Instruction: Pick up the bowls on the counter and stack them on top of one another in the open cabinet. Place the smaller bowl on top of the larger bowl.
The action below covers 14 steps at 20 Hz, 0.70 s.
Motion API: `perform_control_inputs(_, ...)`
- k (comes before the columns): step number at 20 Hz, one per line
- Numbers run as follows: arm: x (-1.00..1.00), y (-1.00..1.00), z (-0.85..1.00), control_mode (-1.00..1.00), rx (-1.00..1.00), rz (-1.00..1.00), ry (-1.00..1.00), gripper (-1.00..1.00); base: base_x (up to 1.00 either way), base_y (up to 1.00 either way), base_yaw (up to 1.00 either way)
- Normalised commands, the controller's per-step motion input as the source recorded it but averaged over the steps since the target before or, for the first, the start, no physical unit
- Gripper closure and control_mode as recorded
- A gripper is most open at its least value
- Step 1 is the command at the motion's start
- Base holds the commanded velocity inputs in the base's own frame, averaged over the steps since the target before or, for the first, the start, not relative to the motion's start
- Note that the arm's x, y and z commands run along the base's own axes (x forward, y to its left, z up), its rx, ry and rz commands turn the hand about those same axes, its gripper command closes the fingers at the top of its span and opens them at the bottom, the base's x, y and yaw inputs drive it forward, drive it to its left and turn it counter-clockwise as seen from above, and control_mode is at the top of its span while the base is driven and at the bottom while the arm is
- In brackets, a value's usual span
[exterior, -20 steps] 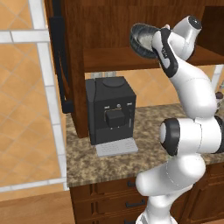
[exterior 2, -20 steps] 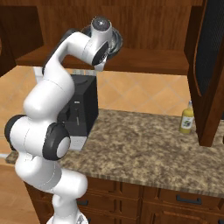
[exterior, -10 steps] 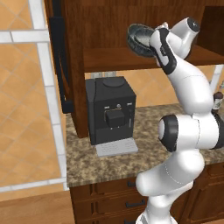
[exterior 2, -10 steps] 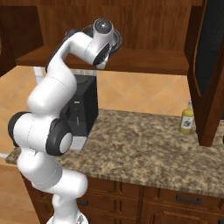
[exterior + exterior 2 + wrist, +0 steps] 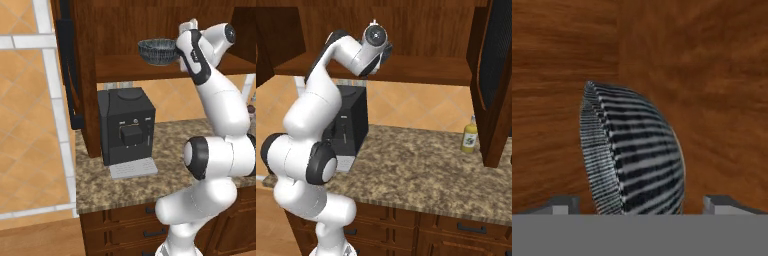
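The larger bowl (image 5: pixel 159 51) sits upright near the front edge of the open cabinet (image 5: pixel 125 67) shelf, the gripper (image 5: pixel 639 202) spread wide beside it, released; glossy, rigid and likely breakable, it seems best pinched across its thin rim.

Showed an orange-tan tiled wall (image 5: pixel 25 125), its diagonal tiles crossed by pale bands (image 5: pixel 55 100). Had a black coffee machine (image 5: pixel 127 125) standing on the speckled granite counter (image 5: pixel 416 165), and a yellow bottle (image 5: pixel 470 136) farther along, beside a dark wooden cabinet door (image 5: pixel 496 75). Carried dark wood drawers (image 5: pixel 456 227) with black handles below.
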Motion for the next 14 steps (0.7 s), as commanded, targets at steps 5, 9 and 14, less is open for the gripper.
perform_control_inputs(5,-0.98,-0.1,0.27,-1.0,0.0,0.05,-0.06,-1.0,0.0,0.0,0.0)
perform_control_inputs(9,-1.0,0.0,-0.84,-1.0,-0.07,0.11,0.05,-1.0,0.0,0.0,0.0)
perform_control_inputs(14,-1.0,-0.12,-1.0,-1.0,-0.21,0.16,0.2,-1.0,0.0,0.0,0.0)
